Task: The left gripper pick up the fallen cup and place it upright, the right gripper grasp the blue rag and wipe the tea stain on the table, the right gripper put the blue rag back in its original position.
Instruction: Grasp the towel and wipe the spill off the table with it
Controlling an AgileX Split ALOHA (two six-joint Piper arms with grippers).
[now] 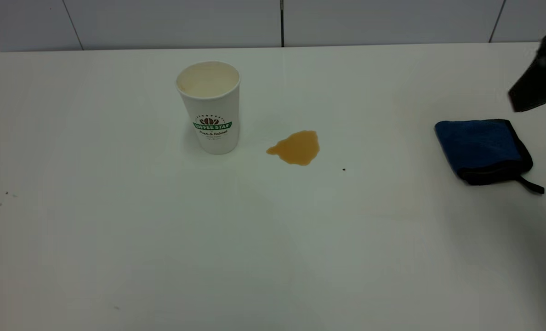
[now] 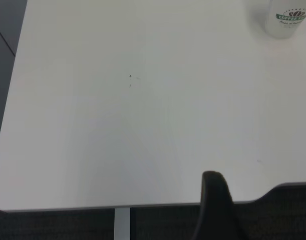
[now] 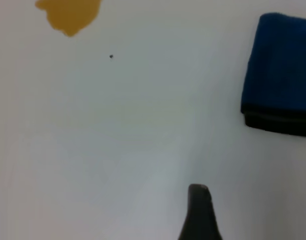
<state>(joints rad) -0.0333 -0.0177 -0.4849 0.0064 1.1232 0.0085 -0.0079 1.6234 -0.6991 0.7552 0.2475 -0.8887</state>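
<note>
While the white worktop (image 1: 116, 239) fills nearly every view, only a dark blurred part of the right tool (image 1: 540, 76) shows in the exterior view, at the worktop's far right edge. The left tool (image 2: 217, 207) is out of the exterior view; its wrist camera shows one dark finger hanging over the worktop's near edge, well apart from everything. Whether either tool is open or closed cannot be told.

The blue rag (image 1: 483, 150), folded with a black border and a small loop, lies flat just below the right tool as the exterior view shows it, near but not touching. The cup (image 1: 211, 106) stands upright, mouth up and logo facing the camera, well apart from the right tool and far across the worktop from the left one. The amber tea stain (image 1: 296, 147) sits between cup and rag, just beside the cup, untouched. A tiny dark speck (image 1: 344, 169) lies near it.

Judging from this, the cup step looks finished and the rag grasp is in hand. Next, the right tool needs to descend onto the rag, pinch a fold, then sweep toward the stain.
</note>
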